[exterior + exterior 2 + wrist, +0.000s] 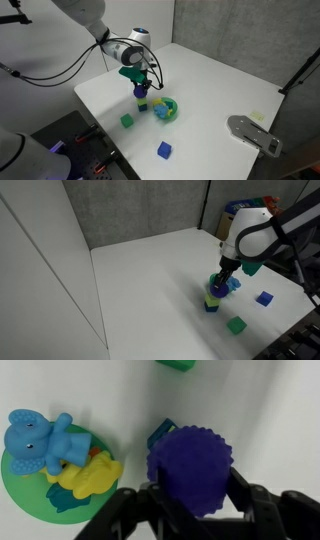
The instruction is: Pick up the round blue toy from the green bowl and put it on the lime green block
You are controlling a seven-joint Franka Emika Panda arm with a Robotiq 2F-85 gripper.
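Note:
My gripper point(190, 495) is shut on the round blue toy point(190, 470), a bumpy dark purple ball held between the two fingers. In both exterior views the gripper point(140, 86) point(218, 282) holds the ball point(141, 93) straight above the lime green block point(142, 104) point(211, 304). I cannot tell whether ball and block touch. The block is mostly hidden under the ball in the wrist view. The green bowl point(25, 488) point(171, 108) stands right beside the block. It holds a blue elephant toy point(40, 442) and a yellow toy point(88, 476).
A darker green cube point(127, 121) point(236, 326) point(178, 364) and a blue cube point(164, 150) point(264, 298) lie on the white table point(210, 85). A grey device point(252, 132) sits at the table's edge.

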